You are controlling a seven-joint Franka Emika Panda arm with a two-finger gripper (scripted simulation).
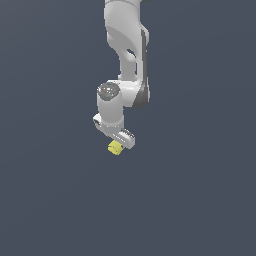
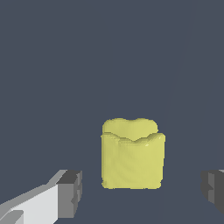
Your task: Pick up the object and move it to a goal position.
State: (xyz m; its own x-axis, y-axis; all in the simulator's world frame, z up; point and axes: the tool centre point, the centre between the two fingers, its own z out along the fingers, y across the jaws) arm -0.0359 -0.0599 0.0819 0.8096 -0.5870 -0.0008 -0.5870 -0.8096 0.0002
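Gray fingertips of a simulated Franka Panda arm's end effector frame the wrist view, one on either side of the object, a small bright yellow blocky piece with a notched top. Clear gaps show between each pad and the piece, so the jaws stand wide and grip nothing; neither pad touches it.

From the exterior view, the object sits on the plain dark gray surface directly beneath the end effector, which hangs low over it and hides part of it. The white arm reaches down from the top of the picture, wrist bent so the fingers point toward the piece.

That placement reads as a pre-grasp: fingers straddling the piece, off-centre so a closing motion would bring the left finger to it first. By this judgement the pick is not yet made, and the carry to the goal lies ahead. No goal marker is visible in either view, so where it must go cannot be told.
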